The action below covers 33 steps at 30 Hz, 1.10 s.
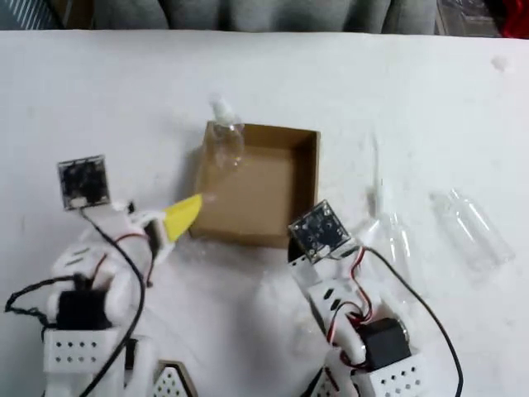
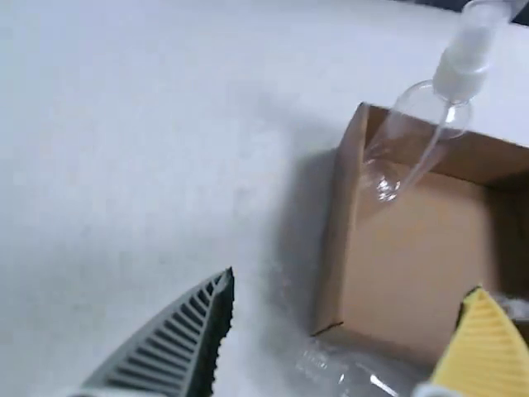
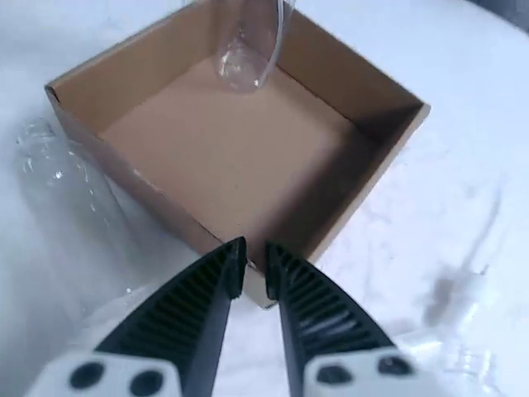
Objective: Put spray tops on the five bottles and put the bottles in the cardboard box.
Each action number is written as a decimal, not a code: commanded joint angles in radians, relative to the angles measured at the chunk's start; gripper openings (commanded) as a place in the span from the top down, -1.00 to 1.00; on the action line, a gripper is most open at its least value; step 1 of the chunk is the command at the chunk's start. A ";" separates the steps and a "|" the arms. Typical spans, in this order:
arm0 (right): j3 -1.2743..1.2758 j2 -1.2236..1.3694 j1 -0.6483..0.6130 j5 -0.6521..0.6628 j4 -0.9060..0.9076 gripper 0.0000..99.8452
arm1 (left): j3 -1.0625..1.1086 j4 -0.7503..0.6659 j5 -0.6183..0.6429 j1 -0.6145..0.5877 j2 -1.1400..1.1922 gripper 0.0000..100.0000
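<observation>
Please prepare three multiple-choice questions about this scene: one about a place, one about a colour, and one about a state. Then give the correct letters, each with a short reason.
1. Where is the base of the leaning bottle?
A) inside the cardboard box
B) on the table, right of the box
C) at the table's far edge

2. One finger of the left claw is grey. What colour is the other?
A) red
B) yellow
C) blue

3. The left claw is:
A) open
B) shut on a bottle
C) shut on a spray top

Answers:
1 A: both wrist views show the clear base past the box wall, with the neck over the rim.
2 B: a yellow finger stands opposite the grey one.
3 A: its two fingers stand wide apart and grip nothing.
</observation>
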 commanded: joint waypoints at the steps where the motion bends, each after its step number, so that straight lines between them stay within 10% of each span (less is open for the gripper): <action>1: -0.137 -0.001 0.002 0.012 0.104 0.97 | -0.006 0.092 0.014 -0.107 -0.031 0.24; 10: -0.262 0.117 -0.005 0.230 0.240 0.97 | 0.233 -0.141 0.014 -0.225 -0.031 0.28; 17: -0.446 0.498 -0.137 0.321 0.403 0.97 | 0.301 -0.230 0.012 -0.229 -0.031 0.98; 24: -0.430 0.539 -0.248 0.500 0.562 0.97 | 0.293 -0.227 0.014 -0.242 -0.030 0.97; 33: -0.221 0.536 -0.263 0.549 0.320 0.97 | 0.215 -0.163 0.014 -0.246 -0.030 0.96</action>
